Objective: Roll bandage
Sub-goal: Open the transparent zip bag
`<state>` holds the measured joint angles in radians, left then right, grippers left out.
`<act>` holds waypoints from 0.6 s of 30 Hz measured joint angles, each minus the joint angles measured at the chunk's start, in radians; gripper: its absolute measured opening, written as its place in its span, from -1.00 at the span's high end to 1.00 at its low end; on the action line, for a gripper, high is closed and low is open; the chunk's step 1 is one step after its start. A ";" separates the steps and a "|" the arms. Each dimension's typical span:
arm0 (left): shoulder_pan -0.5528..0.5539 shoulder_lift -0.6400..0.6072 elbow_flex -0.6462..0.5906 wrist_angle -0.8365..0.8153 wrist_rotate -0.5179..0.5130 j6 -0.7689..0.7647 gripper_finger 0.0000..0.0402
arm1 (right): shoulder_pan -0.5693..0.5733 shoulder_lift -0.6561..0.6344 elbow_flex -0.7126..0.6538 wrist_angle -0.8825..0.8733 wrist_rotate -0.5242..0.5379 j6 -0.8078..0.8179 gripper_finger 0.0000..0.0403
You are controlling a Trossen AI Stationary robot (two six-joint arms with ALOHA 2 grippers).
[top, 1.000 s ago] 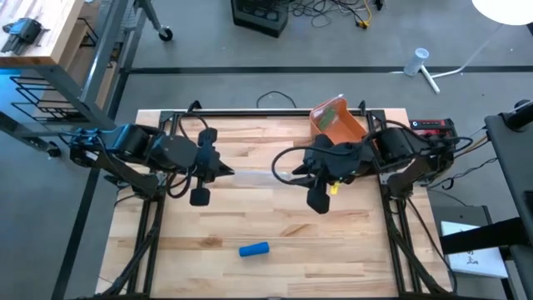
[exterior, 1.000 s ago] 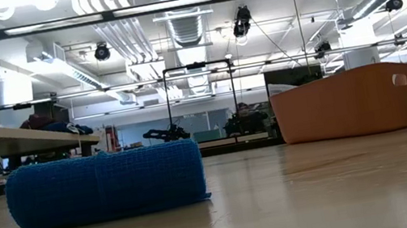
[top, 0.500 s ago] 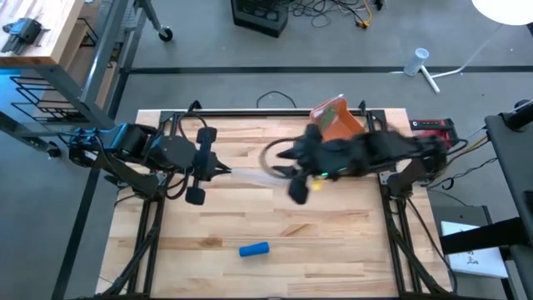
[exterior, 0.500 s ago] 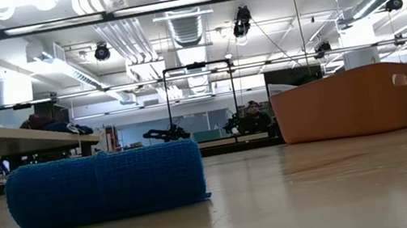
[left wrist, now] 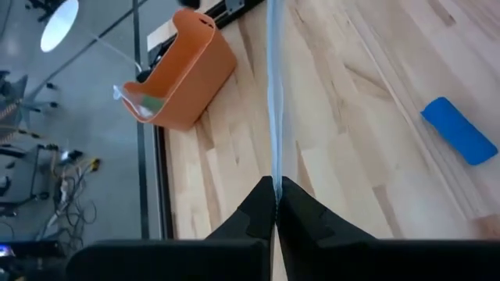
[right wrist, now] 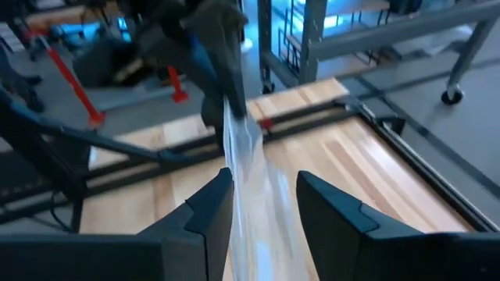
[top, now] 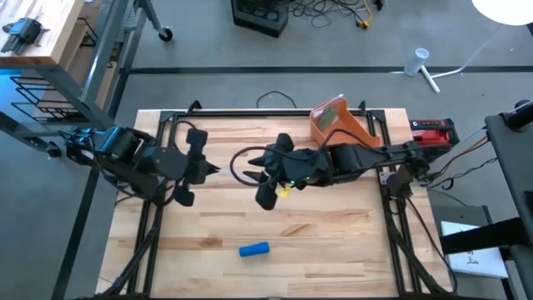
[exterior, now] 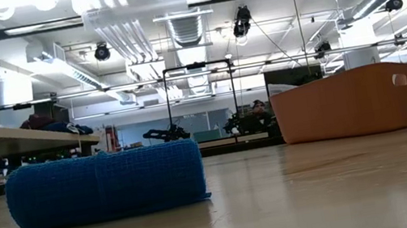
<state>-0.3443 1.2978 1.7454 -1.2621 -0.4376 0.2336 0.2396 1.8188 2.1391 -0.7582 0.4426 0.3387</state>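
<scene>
Bandage strip bars centre; front open (blue roll).

The high camera looked straight down on the whole desk, while the low one sat at desk-top level, close behind the blue roll, facing the room. Each wrist camera looked along its arm toward the other, and the orange bin appeared in the high, low and left wrist views.

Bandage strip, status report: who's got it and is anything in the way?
Left gripper shut on pale translucent bandage strip. Right gripper open, fingers either side of it, mid-table. Rolled blue bandage and orange plastic bin lie apart from it.
</scene>
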 joint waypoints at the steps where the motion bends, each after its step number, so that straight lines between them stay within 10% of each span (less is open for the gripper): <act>1: -0.002 -0.003 0.000 0.001 -0.001 0.009 1.00 | -0.003 0.009 0.001 0.026 0.000 -0.004 0.32; 18: -0.002 -0.024 -0.001 0.008 -0.001 0.042 1.00 | -0.011 0.067 -0.001 0.054 -0.005 0.001 0.45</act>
<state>-0.3463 1.2736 1.7447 -1.2540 -0.4381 0.2753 0.2283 1.8854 2.1384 -0.7044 0.4377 0.3401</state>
